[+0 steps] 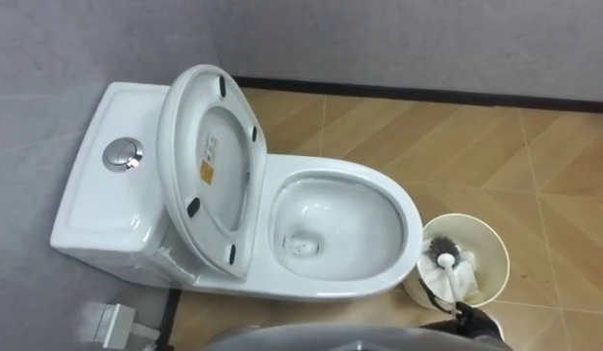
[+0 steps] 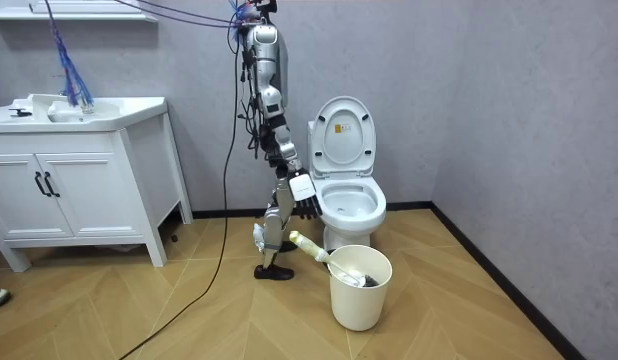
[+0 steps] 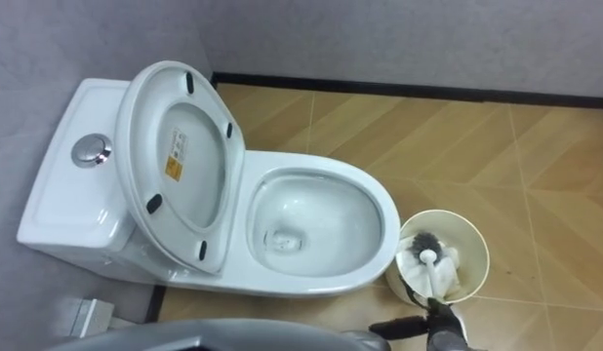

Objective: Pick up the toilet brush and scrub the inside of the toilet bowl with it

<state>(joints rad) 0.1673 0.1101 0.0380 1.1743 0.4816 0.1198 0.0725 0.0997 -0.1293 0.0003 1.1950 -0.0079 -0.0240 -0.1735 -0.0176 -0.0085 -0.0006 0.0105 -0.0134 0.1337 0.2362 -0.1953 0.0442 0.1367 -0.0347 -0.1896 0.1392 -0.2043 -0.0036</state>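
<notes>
A white toilet (image 1: 331,283) stands with its seat and lid (image 1: 209,166) raised against the tank (image 1: 106,195); the bowl (image 3: 311,229) lies open. To its right, a cream bucket (image 1: 492,244) holds the toilet brush (image 1: 444,252), black head inside and pale handle (image 2: 311,246) leaning out towards me. My right hand (image 1: 469,324) is at the lower right, just above the handle's end. Its dark fingers look straight and hang down (image 2: 307,207). I stand beside the bowl, facing across it.
Grey walls run behind the tank and beyond the bowl, with a dark skirting board (image 1: 428,95). A small white fitting (image 1: 111,322) sits on the wall by the tank. A white vanity with a sink (image 2: 79,180) stands at the room view's left. Wood floor lies around the bucket.
</notes>
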